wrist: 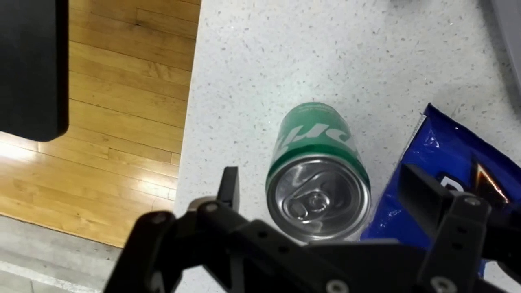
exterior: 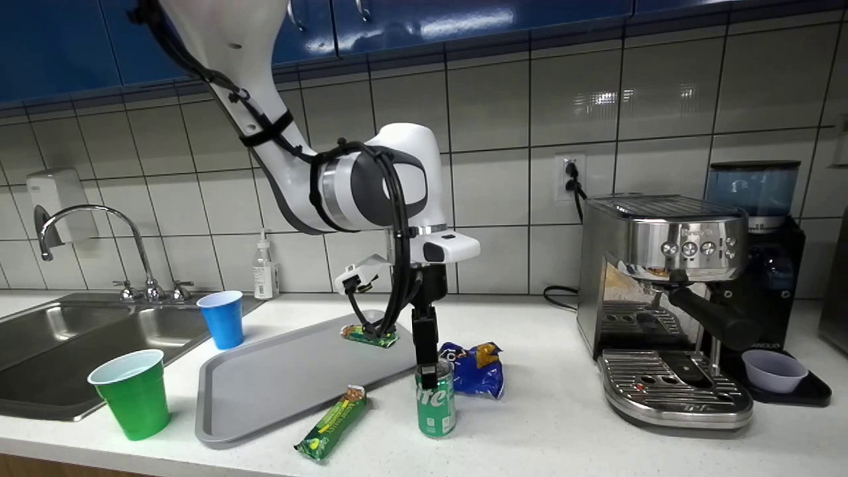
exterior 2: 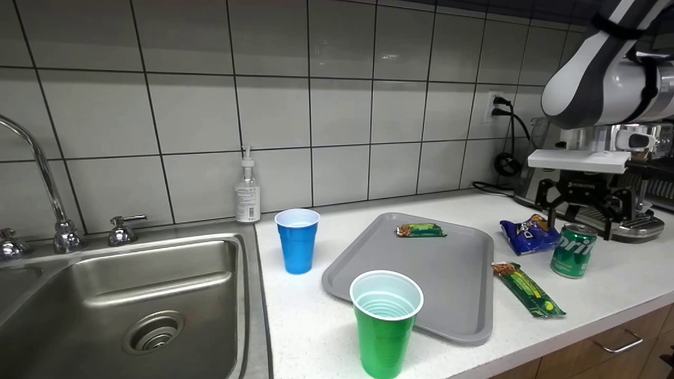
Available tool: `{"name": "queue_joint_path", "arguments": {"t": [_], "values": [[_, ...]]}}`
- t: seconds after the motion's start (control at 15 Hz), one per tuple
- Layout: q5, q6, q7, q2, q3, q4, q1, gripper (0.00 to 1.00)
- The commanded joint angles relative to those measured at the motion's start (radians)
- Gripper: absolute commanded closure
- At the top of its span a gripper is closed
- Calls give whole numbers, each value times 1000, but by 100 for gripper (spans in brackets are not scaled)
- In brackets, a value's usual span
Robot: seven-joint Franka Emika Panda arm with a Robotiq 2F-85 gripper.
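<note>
My gripper stands open and points down over a green soda can. In the wrist view the can's silver top shows between the two fingers, with a gap on either side. The can is upright on the counter, and the fingertips are about level with its top in an exterior view. Close beside it lies a blue snack bag, partly behind the right-hand finger. A green-wrapped bar rests on the counter between can and grey tray. Another wrapped bar lies on the tray.
A blue cup and a green cup stand left of the tray, near the sink. An espresso machine is to the can's right. The counter's front edge runs close by the can. A soap bottle stands at the wall.
</note>
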Motion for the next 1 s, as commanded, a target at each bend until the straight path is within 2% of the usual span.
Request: {"name": "queue_joint_path", "arguments": {"t": [0.0, 0.93], "values": [[-23, 17, 32, 15, -6, -3, 15, 0], [-5, 48, 31, 49, -17, 12, 19, 0]]}}
